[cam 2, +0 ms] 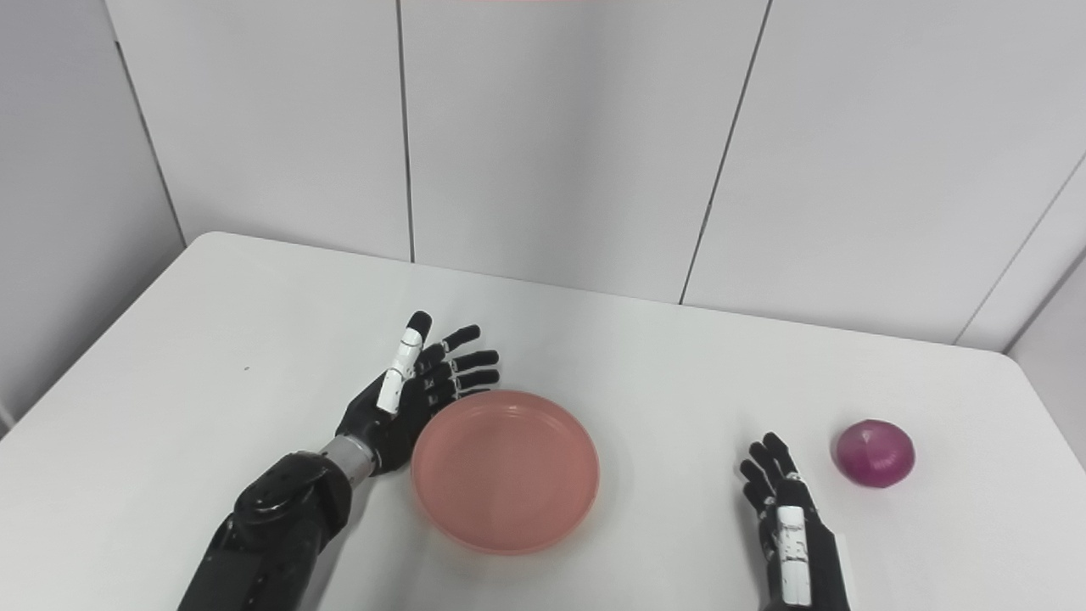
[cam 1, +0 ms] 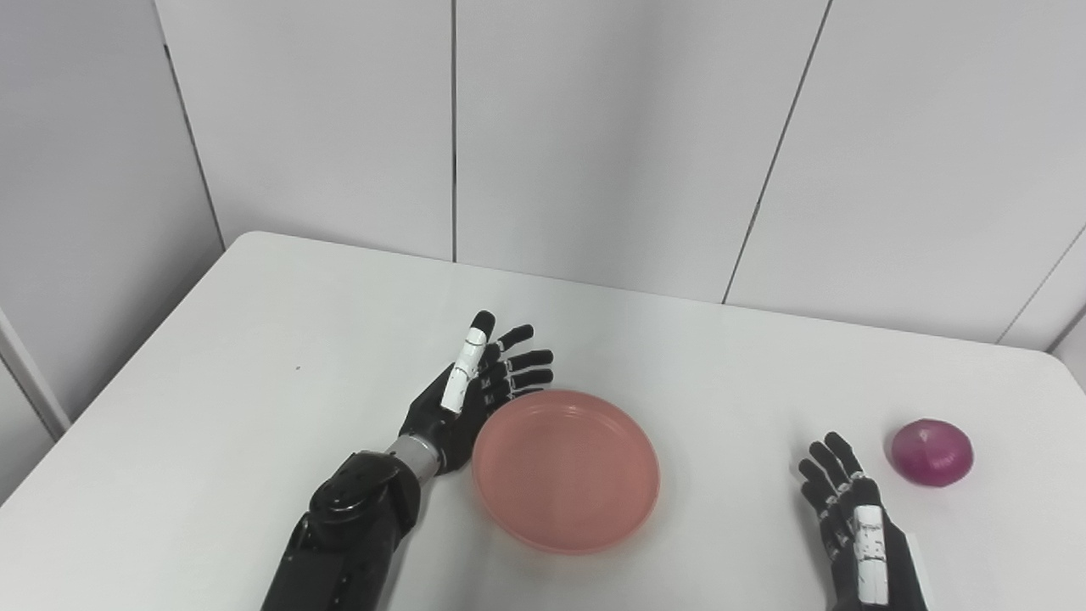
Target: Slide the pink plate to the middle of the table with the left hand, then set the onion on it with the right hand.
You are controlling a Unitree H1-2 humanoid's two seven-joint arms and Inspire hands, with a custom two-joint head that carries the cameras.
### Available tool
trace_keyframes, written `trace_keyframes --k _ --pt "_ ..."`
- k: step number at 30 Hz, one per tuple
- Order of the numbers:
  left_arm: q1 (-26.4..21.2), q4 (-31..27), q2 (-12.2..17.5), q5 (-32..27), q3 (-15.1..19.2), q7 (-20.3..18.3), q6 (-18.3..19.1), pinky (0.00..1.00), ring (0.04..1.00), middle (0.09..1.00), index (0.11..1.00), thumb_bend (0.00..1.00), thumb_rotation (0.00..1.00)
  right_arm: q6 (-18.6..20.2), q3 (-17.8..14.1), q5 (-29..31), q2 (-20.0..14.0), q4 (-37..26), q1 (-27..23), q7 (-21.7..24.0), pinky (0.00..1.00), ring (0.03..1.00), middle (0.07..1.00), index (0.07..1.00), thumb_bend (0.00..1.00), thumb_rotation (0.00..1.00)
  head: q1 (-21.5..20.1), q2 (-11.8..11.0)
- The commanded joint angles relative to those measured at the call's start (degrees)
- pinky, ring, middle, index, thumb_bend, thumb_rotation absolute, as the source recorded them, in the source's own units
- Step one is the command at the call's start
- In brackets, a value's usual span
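A round pink plate [cam 1: 567, 469] lies empty on the white table [cam 1: 254, 356], near the middle and close to the front edge. My left hand [cam 1: 475, 392] is open, fingers spread, set against the plate's left rim at its far side. A purple-red onion [cam 1: 931, 452] sits on the table at the right. My right hand [cam 1: 848, 518] is open and empty, resting low near the front edge, to the left of the onion and apart from it. The same scene shows in the right eye view, with the plate [cam 2: 506, 469] and the onion [cam 2: 875, 453].
Grey wall panels [cam 1: 594, 127] stand right behind the table's far edge. The table's left edge [cam 1: 110, 382] runs diagonally at the left, and its right corner sits near the picture's right border.
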Motion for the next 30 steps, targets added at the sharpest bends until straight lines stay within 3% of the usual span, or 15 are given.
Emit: trace_keyframes --k 1,8,18,25,30 --pt "1.7 0.0 -0.8 -0.2 0.2 1.5 3.3 0.84 0.816 0.819 0.916 0.74 0.97 1.6 0.7 -0.5 0.9 0.2 0.6 -0.2 0.93 0.895 0.894 0.912 0.82 0.88 -0.2 0.1" --pt "2.5 -1.3 -1.6 -1.0 0.0 2.3 4.1 0.86 0.826 0.832 0.924 0.75 0.97 2.7 1.1 -1.3 1.6 -0.7 0.5 -0.7 0.94 0.904 0.901 0.922 0.8 0.89 -1.0 0.5" --pt "1.0 -1.2 0.9 -1.0 0.2 1.6 3.6 0.85 0.834 0.842 0.912 0.74 0.96 2.8 1.5 -1.6 2.5 -0.7 0.4 -1.2 0.94 0.907 0.902 0.919 0.81 0.88 -3.2 1.0" --pt "-1.2 0.6 3.4 -2.6 3.3 1.0 2.5 0.85 0.827 0.837 0.918 0.73 0.95 4.2 2.6 -3.6 4.4 -1.0 -0.1 -2.8 0.94 0.894 0.885 0.905 0.82 0.88 -11.9 1.6" --pt "-2.9 2.5 4.8 -3.5 5.8 0.9 1.2 0.84 0.824 0.831 0.907 0.72 0.94 4.4 3.9 -5.3 5.8 -1.0 -0.5 -3.6 0.96 0.913 0.893 0.925 0.78 0.9 -14.4 1.5"
